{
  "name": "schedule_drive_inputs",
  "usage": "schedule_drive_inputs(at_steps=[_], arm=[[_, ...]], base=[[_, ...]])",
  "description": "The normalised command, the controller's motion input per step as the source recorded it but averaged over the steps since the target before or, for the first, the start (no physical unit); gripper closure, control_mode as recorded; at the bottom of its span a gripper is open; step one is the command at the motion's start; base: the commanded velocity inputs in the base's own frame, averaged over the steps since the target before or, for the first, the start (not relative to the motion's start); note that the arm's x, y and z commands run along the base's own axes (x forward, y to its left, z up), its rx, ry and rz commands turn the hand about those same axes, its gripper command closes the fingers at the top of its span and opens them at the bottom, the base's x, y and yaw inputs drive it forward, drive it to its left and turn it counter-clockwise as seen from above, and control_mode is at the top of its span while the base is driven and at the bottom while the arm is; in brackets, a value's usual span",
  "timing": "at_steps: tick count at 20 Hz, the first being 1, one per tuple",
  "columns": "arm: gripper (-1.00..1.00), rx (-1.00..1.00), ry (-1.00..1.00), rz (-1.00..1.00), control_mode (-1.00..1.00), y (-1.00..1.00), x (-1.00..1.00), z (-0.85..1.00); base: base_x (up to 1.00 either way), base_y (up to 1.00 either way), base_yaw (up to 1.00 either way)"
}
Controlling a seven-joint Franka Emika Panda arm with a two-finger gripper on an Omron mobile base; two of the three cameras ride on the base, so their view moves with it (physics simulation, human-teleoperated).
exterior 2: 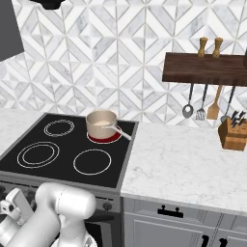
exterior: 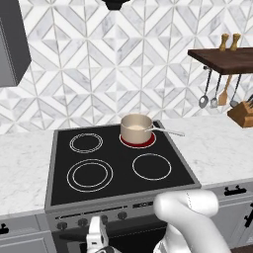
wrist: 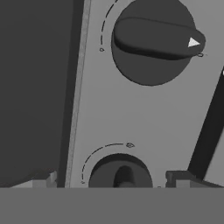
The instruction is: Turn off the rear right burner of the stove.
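Observation:
The stove (exterior: 59, 197) is a black glass cooktop over a grey steel front panel (exterior: 138, 210). Its rear right burner (exterior: 148, 142) glows red under a beige saucepan (exterior: 136, 127), which also stands at the back of the cooktop in the right base view (exterior 2: 101, 123) on the red burner (exterior 2: 112, 138). My gripper (exterior: 100, 226) is low, pressed close to the panel's row of dark knobs. In the hand view my gripper (wrist: 111, 180) is open, its fingertips (wrist: 179, 178) on either side of a knob (wrist: 120, 173). A neighbouring knob (wrist: 153, 41) with a white pointer lies beyond it.
The other three burners are dark, among them a single-ring zone (exterior: 151, 166) and a double-ring zone (exterior: 90, 175). The saucepan's handle (exterior: 168, 131) points right. White marble counter (exterior 2: 183, 164) flanks the stove. A knife block (exterior 2: 233, 133) and hanging utensils (exterior 2: 201, 103) are at the right.

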Motion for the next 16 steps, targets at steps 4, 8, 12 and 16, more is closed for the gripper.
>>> schedule_drive_inputs(at_steps=[4, 8, 12, 16], arm=[[-1.0, 0.0, 0.0, 0.0, -1.0, 0.0, 0.01, -0.13], [-1.0, 0.0, 0.0, 0.0, -1.0, 0.0, 0.22, 0.0], [-1.0, 0.0, 0.0, 0.0, -1.0, 0.0, 0.17, 0.04], [1.0, 0.0, 0.0, 0.0, -1.0, 0.14, 0.23, 0.11]], base=[[0.0, 0.0, 0.0], [0.0, 0.0, 0.0], [0.0, 0.0, 0.0], [0.0, 0.0, 0.0]])
